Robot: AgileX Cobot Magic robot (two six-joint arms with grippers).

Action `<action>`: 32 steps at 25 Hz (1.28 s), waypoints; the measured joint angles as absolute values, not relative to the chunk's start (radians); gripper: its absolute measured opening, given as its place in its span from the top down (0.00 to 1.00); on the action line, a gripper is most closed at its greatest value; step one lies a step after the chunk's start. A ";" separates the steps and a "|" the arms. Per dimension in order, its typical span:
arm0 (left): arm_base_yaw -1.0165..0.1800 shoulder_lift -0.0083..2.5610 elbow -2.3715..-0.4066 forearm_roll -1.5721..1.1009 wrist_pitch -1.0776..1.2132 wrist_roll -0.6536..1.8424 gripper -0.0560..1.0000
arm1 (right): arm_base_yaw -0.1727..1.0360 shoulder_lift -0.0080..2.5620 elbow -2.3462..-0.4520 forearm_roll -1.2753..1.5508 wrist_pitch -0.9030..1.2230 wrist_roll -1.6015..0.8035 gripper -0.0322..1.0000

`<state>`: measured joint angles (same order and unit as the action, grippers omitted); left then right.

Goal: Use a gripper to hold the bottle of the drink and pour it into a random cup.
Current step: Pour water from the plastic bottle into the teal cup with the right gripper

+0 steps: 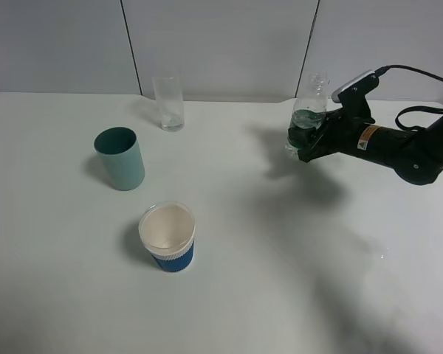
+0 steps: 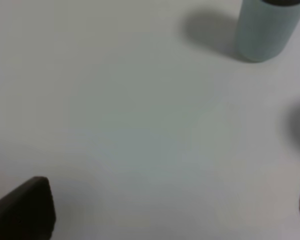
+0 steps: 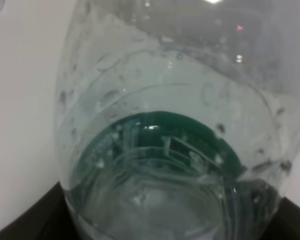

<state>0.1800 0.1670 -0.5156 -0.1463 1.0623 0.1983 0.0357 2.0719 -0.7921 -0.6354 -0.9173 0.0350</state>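
The white desk (image 1: 295, 295) carries three cups, all upright. A clear glass (image 1: 168, 103) stands at the back, a teal cup (image 1: 120, 158) sits nearer, and a blue-sleeved white cup (image 1: 167, 237) is in front.

A thick black robot arm (image 1: 406, 151)
Glossy black casing and a dark hand (image 1: 305, 144), a small orange-and-white sticker (image 1: 368, 137) on its side, a pale grey block (image 1: 354, 86) on top, black cables (image 1: 421, 71) looping behind.

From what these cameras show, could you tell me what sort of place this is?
Probably a robotics test bench: a white table against grey wall panels, a glass, a teal cup and a blue-sleeved cup spaced out, and the right gripper holding a bottle.
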 joint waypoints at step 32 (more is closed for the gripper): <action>0.180 0.167 -0.516 -0.146 1.062 0.198 0.01 | 0.259 1.699 -0.754 -0.557 -0.433 0.127 0.41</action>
<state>0.1800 0.1670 -0.5156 -0.1463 1.0623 0.1983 0.2593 1.6989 -0.7543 -0.5569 -0.4335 0.1267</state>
